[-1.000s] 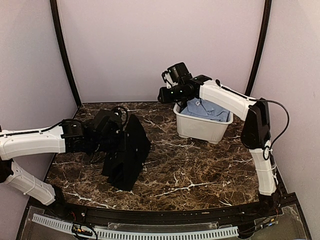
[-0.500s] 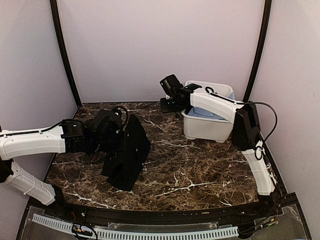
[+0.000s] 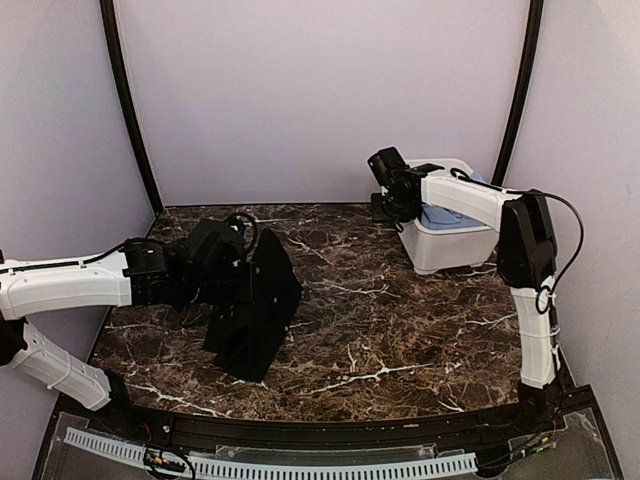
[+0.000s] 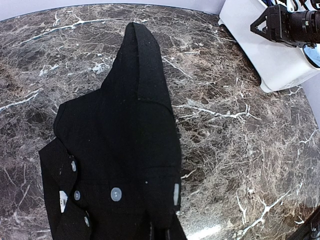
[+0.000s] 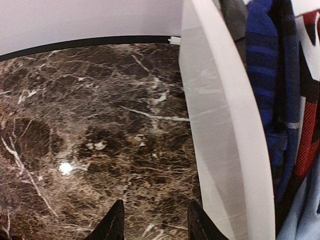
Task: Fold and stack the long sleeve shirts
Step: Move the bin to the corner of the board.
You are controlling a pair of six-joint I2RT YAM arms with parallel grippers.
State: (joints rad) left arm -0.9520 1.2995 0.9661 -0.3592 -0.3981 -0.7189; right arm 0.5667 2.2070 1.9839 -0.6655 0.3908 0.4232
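A plain black long sleeve shirt [image 3: 255,305] hangs in folds over the left part of the table. My left gripper [image 3: 240,268] is shut on its upper edge. In the left wrist view the shirt [image 4: 125,150] fills the middle, with white buttons [image 4: 116,194] and a small white label [image 4: 176,194]; the gripper [image 4: 162,232] is mostly buried in cloth. My right gripper [image 3: 385,210] is at the back right, beside the outer left wall of a white bin [image 3: 450,245]. In the right wrist view that gripper [image 5: 155,220] is open, with only marble between its fingers.
The white bin [image 5: 220,125] holds more clothes: a light blue shirt [image 3: 445,215] and dark blue striped cloth [image 5: 260,60]. It stands close to the right wall and the back wall. The table is dark brown marble [image 3: 370,320].
The white bin has slid right, from the back middle to near the right wall, and my right gripper went with it. The left arm and black shirt have not moved.
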